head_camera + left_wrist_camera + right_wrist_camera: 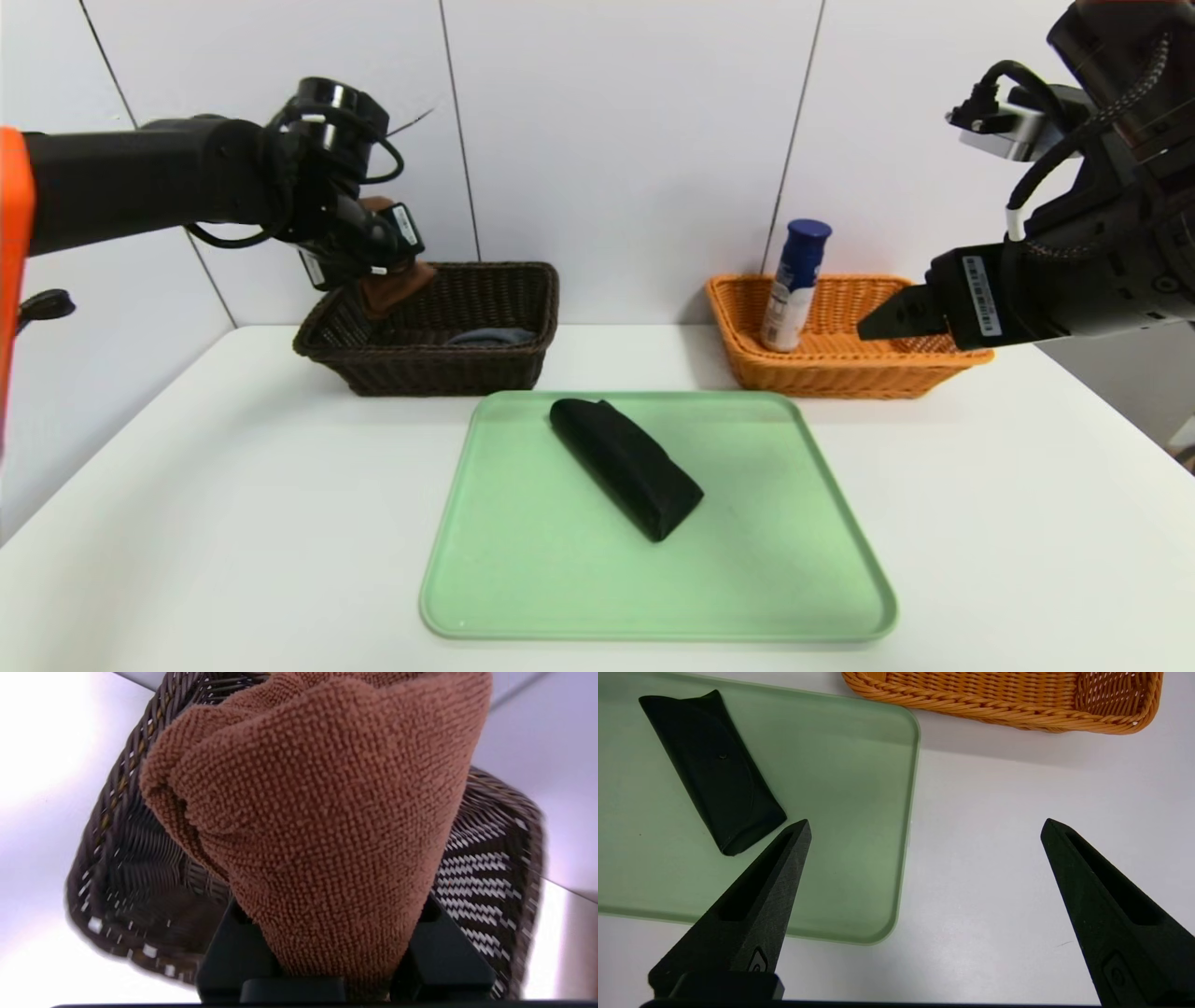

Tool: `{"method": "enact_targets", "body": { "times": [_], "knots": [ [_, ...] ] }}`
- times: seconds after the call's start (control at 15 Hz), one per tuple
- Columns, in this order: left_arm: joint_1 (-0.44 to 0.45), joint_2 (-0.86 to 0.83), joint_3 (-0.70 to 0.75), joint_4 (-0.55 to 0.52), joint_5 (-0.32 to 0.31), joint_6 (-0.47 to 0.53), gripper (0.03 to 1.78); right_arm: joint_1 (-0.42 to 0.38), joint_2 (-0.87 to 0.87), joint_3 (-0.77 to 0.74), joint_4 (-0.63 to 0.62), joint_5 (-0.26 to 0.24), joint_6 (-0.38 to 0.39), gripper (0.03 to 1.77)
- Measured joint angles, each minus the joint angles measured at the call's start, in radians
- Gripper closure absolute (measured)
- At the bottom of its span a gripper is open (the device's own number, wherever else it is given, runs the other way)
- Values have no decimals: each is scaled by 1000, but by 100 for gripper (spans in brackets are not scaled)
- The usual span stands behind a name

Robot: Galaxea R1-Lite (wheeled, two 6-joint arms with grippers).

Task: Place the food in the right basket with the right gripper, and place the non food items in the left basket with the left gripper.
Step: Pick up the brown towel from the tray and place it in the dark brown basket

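Observation:
My left gripper (378,285) is shut on the brown rolled towel (397,285) and holds it over the left end of the dark brown left basket (523,373). In the left wrist view that brown towel (322,826) fills the frame between the black jaws, above the left basket (490,868). A dark grey towel (490,336) lies inside that basket. The black pouch (624,467) rests on the green tray (523,579). The blue-capped bottle (794,285) stands in the orange right basket (840,378). My right gripper (882,322) hangs open in front of that basket; its jaws hold nothing.
The white table (187,523) carries both baskets at the back by the tiled wall and the green tray (859,812) in the middle. In the right wrist view the black pouch (714,770) and the orange basket (1017,700) show beyond the open right gripper (924,828).

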Motion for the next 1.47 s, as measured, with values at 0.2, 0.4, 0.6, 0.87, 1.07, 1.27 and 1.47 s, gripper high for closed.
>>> {"method": "enact_targets", "body": {
  "times": [0.2, 0.4, 0.6, 0.87, 1.07, 1.27, 1.47],
  "knots": [
    [17, 75, -3, -53, 1, 13, 123, 0, 0, 10, 0, 0, 1, 10],
    [31, 140, -5, -93, 0, 16, 123, 0, 0, 13, -4, 0, 1, 10],
    [37, 186, -6, -122, 0, 28, 123, 1, 0, 24, -14, 0, 1, 10],
    [39, 217, -6, -133, 1, 28, 123, 0, 3, 26, -18, 2, 0, 10],
    [38, 226, -6, -133, 10, 31, 116, 0, 6, 27, -19, 4, -1, 10],
    [38, 227, -6, -139, 23, 40, 82, 1, 6, 31, -20, 4, -2, 10],
    [37, 217, -8, -141, 23, 36, 58, 1, 6, 32, -20, 4, -2, 10]
  ]
}}
